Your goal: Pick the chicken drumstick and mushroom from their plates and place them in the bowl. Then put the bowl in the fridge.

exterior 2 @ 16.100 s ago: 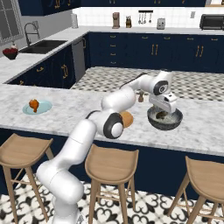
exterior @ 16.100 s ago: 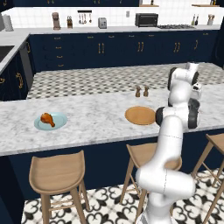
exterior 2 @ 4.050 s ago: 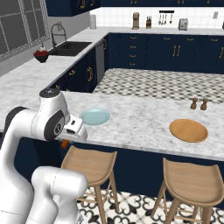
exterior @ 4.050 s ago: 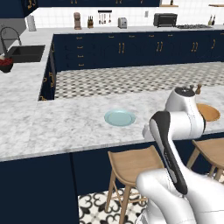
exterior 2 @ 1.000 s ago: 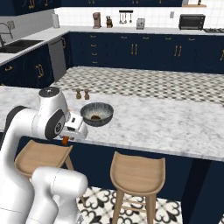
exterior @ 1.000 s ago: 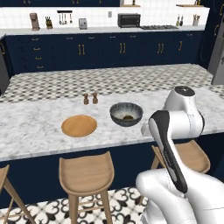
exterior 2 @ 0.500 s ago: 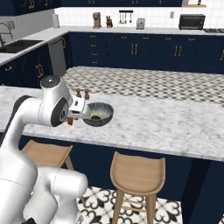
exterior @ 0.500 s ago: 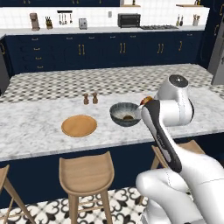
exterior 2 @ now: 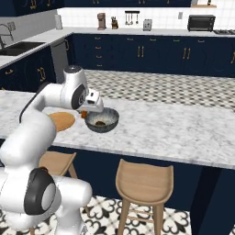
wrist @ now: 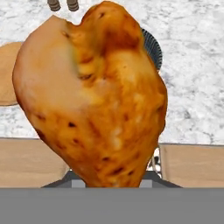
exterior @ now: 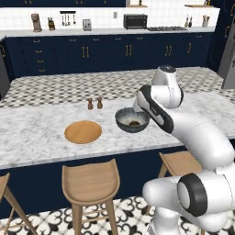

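On the white marbled table (exterior: pixel 36 133) we see, from the left, the flat round tan wooden plate (exterior: pixel 83 131), two small brown shakers (exterior: pixel 95 103) farther back, then the dark grey speckled bowl (exterior: pixel 132 120) with a small dark brown mushroom (exterior: pixel 134 123) inside. Just beside the bowl's rim, our hand (exterior 2: pixel 84 113) is clamped on the orange-brown roasted chicken drumstick (wrist: pixel 94 92)

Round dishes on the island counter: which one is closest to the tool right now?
The dark grey speckled bowl; the tool, holding the chicken drumstick, is right at its rim. The flat tan plate lies farther off, on the bowl's other side.
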You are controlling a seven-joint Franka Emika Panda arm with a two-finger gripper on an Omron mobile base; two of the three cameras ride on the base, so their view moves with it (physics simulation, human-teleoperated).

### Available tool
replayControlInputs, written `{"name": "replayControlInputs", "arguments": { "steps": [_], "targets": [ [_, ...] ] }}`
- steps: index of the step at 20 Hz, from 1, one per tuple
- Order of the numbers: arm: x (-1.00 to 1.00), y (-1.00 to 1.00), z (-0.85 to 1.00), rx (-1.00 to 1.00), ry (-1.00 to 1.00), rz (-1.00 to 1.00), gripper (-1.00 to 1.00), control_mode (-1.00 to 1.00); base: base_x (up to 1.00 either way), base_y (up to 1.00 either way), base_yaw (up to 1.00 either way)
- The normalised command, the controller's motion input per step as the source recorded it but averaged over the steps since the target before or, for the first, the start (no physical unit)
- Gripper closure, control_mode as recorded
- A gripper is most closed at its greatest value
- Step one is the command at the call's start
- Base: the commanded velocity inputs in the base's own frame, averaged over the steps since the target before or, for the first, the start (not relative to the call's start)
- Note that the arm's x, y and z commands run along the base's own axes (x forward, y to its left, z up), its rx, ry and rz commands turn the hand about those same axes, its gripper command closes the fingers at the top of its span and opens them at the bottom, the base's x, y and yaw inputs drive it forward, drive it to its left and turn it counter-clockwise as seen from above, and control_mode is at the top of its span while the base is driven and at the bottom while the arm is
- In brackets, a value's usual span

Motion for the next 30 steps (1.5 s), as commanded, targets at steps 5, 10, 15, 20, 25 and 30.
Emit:
{"name": "replayControlInputs", "arguments": {
  "steps": [5, 10, 15, 20, 25, 30],
  "targets": [
    [0.9, 0.0, -0.76, -0.01, -0.05, 0.0, 1.0, -1.0, 0.0, 0.0, 0.0],
    [0.7, 0.0, -0.72, -0.07, -0.07, 0.0, 1.0, -1.0, 0.0, 0.0, 0.0],
    [0.81, 0.0, -0.12, -0.04, 0.13, 0.0, 1.0, -1.0, 0.0, 0.0, 0.0],
    [0.37, -0.06, -0.34, 0.0, 0.01, 0.02, 1.0, -1.0, 0.0, 0.0, 0.0],
    [0.13, -0.08, -0.43, 0.0, 0.0, 0.03, 1.0, -1.0, 0.0, 0.0, 0.0],
    [0.18, 0.0, -0.19, 0.0, 0.0, 0.02, -1.0, -1.0, 0.0, 0.0, 0.0]
  ]
}}
